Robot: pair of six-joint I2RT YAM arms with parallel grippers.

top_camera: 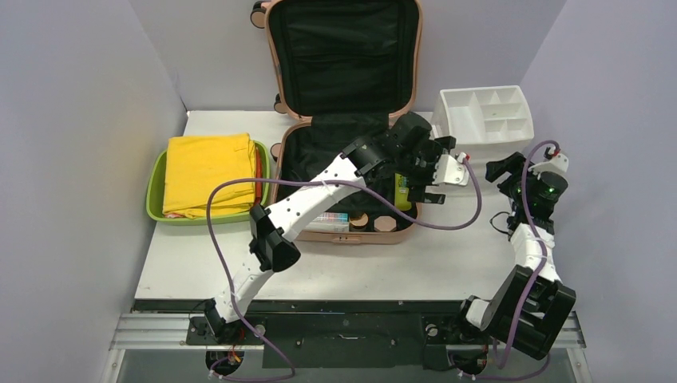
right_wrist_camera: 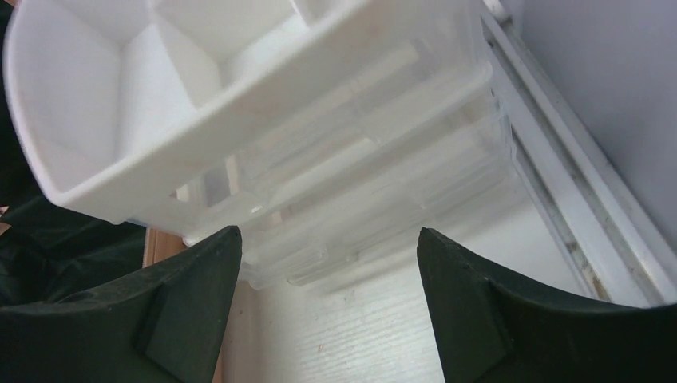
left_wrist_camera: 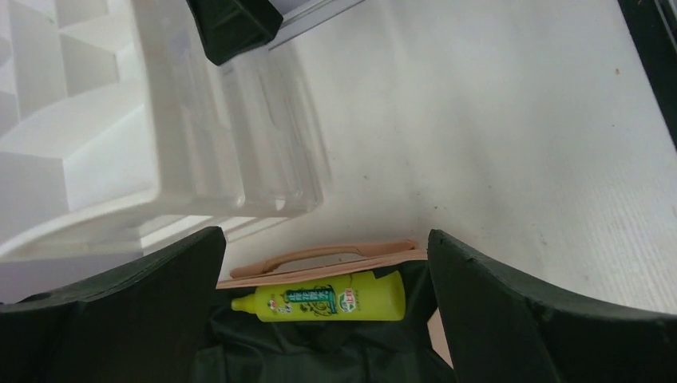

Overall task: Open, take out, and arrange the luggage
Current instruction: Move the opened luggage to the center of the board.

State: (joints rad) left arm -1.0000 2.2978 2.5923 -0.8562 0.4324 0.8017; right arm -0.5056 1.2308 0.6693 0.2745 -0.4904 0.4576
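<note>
The salmon-pink luggage [top_camera: 343, 233] lies open on the table, its lid [top_camera: 345, 56] propped upright against the back wall, black lining showing. A yellow-green bottle [left_wrist_camera: 327, 297] lies inside against the right wall, below the pink carry handle [left_wrist_camera: 319, 257]. My left gripper [top_camera: 427, 182] hovers over the luggage's right side; in its wrist view the left gripper [left_wrist_camera: 327, 267] is open with the bottle framed between the fingers, apart from them. My right gripper [top_camera: 501, 171] is open and empty over bare table, right of the luggage; in its wrist view the right gripper [right_wrist_camera: 329, 271] faces the organizer.
A white drawer organizer [top_camera: 484, 116] stands at the back right, just beyond both grippers. A lime-green tub [top_camera: 156, 191] holding folded yellow cloth [top_camera: 209, 174] sits left of the luggage. Small round jars [top_camera: 373, 222] and a flat box [top_camera: 327, 217] lie at the luggage's front.
</note>
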